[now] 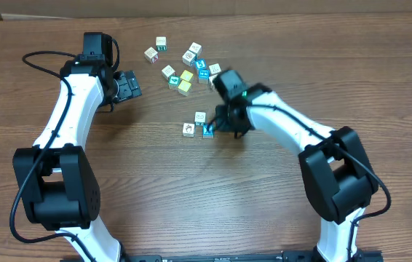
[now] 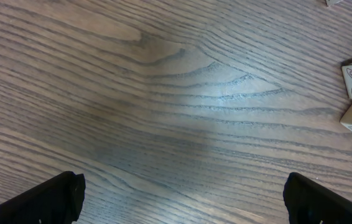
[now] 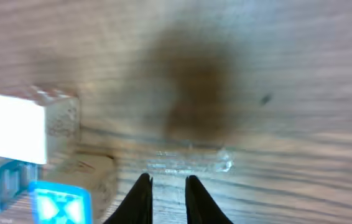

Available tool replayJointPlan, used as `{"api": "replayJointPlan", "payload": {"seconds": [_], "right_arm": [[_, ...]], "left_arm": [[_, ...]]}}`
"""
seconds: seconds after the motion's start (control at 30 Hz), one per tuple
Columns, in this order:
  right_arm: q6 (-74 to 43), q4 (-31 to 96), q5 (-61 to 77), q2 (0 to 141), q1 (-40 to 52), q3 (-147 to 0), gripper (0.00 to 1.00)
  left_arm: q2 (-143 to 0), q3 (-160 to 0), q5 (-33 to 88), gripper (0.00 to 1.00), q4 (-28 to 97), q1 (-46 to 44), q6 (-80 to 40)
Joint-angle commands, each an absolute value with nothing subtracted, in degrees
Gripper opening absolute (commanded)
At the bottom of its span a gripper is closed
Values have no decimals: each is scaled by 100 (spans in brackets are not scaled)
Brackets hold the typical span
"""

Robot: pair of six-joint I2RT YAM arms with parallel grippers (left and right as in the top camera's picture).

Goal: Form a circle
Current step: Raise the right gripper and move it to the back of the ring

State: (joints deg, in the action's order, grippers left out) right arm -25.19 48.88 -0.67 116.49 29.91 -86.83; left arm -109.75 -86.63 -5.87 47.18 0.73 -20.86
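Overhead, three clustered cubes [image 1: 200, 117], two white, one blue, right end effector [image 3: 167, 182] barely parted, left end effector [image 2: 181, 190] wide

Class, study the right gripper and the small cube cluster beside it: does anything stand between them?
Nothing visible does. The right gripper, jaws slightly parted and empty, sits just beside the cube cluster, with only bare table between. The loose scatter of cubes lies farther off.
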Motion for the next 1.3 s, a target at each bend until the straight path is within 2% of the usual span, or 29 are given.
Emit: {"api": "replayJointPlan", "payload": {"seconds": [0.0,0.1,0.27,0.4,0.6,0.77,0.97,1.27], "right_arm": [[-2180,5288,-185,11574,2801,-9863,18],[-1852,5896,-185,11574,2644,-11032,27],[-1105,5988,-189,11574,2499,-12252,54],[-851,5537,-187,11638,2488,-12296,61],[-534,4842,-189,12158,2488,-12296,62],[-296,4418,-183,12678,2488,-12298,51],[183,4086,-64,13181,2510,-12298,52],[180,3664,36,13878,2611,-12298,52]], "left_arm": [[-11015,-8748,-657,99,4733,38,-2080],[-11015,-8748,-657,100,4735,36,-2080],[-11015,-8748,-657,99,4733,36,-2080],[-11015,-8748,-657,99,4733,36,-2080],[-11015,-8748,-657,99,4735,36,-2080],[-11015,-8748,-657,100,4735,36,-2080],[-11015,-8748,-657,99,4735,38,-2080],[-11015,-8748,-657,100,4733,36,-2080]]}}
